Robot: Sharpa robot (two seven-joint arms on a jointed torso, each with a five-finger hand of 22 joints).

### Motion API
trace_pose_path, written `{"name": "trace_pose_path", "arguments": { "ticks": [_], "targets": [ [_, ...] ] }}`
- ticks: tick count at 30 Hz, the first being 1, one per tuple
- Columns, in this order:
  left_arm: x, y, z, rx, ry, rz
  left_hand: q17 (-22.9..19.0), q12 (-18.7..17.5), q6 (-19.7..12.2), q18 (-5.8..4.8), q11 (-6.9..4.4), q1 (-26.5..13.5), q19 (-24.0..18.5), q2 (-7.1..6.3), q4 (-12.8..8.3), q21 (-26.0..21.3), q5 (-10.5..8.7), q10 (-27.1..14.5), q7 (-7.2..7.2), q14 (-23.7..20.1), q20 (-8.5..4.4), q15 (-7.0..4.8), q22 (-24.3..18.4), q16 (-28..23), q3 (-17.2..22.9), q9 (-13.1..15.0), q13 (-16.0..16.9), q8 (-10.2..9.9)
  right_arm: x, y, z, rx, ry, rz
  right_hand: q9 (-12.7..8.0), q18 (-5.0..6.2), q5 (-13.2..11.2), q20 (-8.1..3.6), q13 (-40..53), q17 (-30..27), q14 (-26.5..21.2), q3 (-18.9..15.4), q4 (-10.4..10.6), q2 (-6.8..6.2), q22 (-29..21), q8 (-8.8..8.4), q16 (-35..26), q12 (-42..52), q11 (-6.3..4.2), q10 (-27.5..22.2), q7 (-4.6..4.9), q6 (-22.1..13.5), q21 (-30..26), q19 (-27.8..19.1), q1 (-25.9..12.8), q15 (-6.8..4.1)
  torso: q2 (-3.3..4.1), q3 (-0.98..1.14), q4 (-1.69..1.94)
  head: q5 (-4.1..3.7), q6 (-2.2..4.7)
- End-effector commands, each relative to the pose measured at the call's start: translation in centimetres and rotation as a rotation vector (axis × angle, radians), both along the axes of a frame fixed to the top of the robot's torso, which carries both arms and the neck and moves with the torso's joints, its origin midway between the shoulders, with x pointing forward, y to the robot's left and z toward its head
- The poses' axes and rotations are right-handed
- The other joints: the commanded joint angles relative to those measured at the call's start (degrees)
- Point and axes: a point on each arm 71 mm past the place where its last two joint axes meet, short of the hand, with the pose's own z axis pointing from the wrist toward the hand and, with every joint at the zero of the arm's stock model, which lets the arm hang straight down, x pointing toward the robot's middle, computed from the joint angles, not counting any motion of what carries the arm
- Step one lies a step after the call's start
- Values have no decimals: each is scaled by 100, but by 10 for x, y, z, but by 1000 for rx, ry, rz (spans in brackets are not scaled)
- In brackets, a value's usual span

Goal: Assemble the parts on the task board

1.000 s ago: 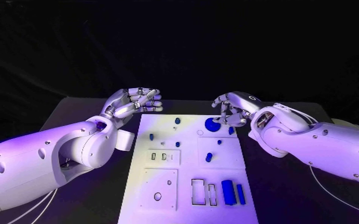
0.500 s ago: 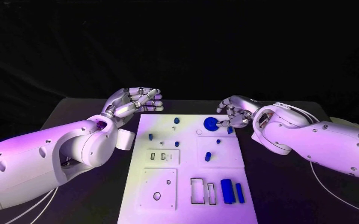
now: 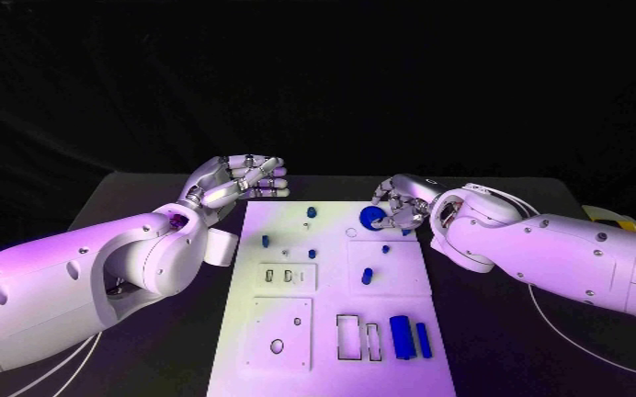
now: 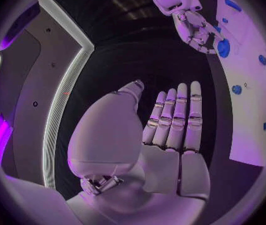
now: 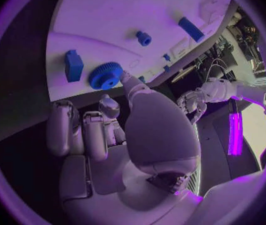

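**Right hand over the blue gear at the board's far edge**

The left hand hangs just off the far left corner of the task board, fingers straight and apart, nothing in it. On the board's far right part lies the blue gear; the right hand hovers just over it, fingers curled in.

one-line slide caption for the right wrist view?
Right hand reaches for the blue gear on the white task board.
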Motion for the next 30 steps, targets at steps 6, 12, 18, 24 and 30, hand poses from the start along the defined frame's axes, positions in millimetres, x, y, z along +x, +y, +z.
{"name": "trace_pose_path", "arguments": {
  "ticks": [6,12,18,24,30],
  "targets": [
    [-1,-3,1,-12,0,-22,12,-46,-51,75,31,-36,20,45,-8,-39,-15,-4,143,-39,29,2,-13,-38,-43,-10,-4,-23,2,2,-8,-42,3,-2,11,-112,37,-3,86,439,407,70,14,34,32,84,39,87,-9,63,-20,9,53,39,107,37,-10,-2,5,3,-42],
    [0,-2,1,-10,0,-19,12,-46,-51,75,31,-36,20,45,-8,-39,-15,-4,143,-39,29,2,-13,-38,-43,-10,-4,-23,4,-1,-9,-46,1,-12,12,-116,41,-4,133,467,411,110,18,56,53,104,49,121,-12,92,-23,26,67,50,124,35,-10,-1,1,9,-56],
    [0,-2,1,-10,1,-18,12,-46,-51,75,31,-36,20,45,-8,-39,-15,-4,143,-39,29,2,-13,-38,-43,-10,-4,-23,5,-1,-10,-50,5,-13,12,-122,53,-7,226,492,415,153,25,67,85,132,58,188,-20,164,-32,69,87,66,133,31,-7,3,-10,15,-59],
    [0,-2,1,-10,2,-21,16,-53,-56,75,33,-33,18,50,-9,-43,-13,-10,146,-43,31,5,-17,-44,-44,-11,-4,-27,6,0,-12,-56,15,-10,-12,-129,49,-18,387,543,422,281,34,104,126,152,76,300,-40,291,-51,181,112,83,157,16,-7,6,5,3,-73],
    [0,-2,1,-9,3,-20,18,-56,-58,75,34,-32,17,55,-9,-45,-12,-11,146,-44,31,5,-18,-46,-44,-11,-4,-29,6,0,-14,-62,21,-9,-104,-135,-127,-47,523,596,428,636,20,101,176,104,95,380,-75,379,-93,447,134,97,188,-17,-6,5,1,9,-84]
  ]
}}
